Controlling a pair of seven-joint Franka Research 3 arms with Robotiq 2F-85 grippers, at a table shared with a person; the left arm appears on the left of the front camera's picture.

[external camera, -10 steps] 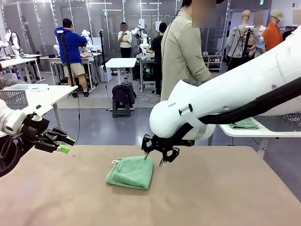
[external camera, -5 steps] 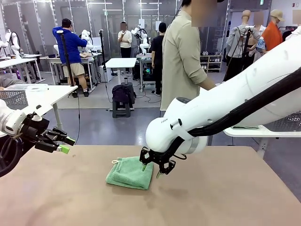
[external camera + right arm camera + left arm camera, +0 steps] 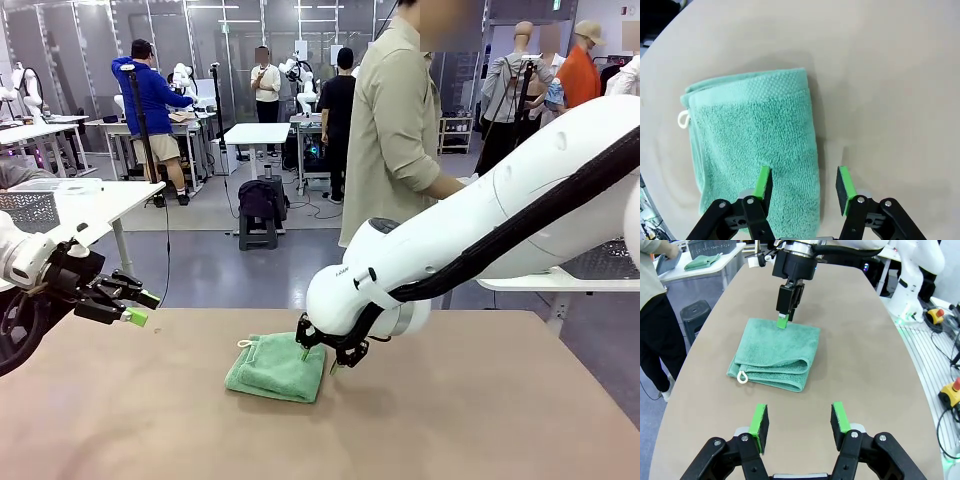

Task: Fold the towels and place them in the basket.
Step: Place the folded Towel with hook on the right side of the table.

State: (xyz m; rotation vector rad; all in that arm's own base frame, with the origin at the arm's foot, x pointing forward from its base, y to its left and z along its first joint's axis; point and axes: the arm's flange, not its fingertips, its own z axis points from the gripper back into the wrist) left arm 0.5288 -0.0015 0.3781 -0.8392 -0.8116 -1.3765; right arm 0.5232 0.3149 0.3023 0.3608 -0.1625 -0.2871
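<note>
Front view: we're seeing the folded sea-green towel (image 3: 275,368) lying on the worktop (image 3: 480,420), centre-left of frame. The right gripper (image 3: 320,358) is hanging at the towel's right edge, jaws apart, gripping nothing. In the right wrist view it's straddling that edge, half over terry, half over bare worktop. We can't tell whether it's touching. The left gripper (image 3: 135,308) is hovering at frame left, jaws apart, empty.

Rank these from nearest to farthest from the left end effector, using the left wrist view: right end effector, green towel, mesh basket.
Measured from the left end effector:
1. The green towel, folded on the table, straight ahead.
2. The right end effector, at the towel's far edge.
3. The mesh basket, on the side table, beyond, upper left.
</note>
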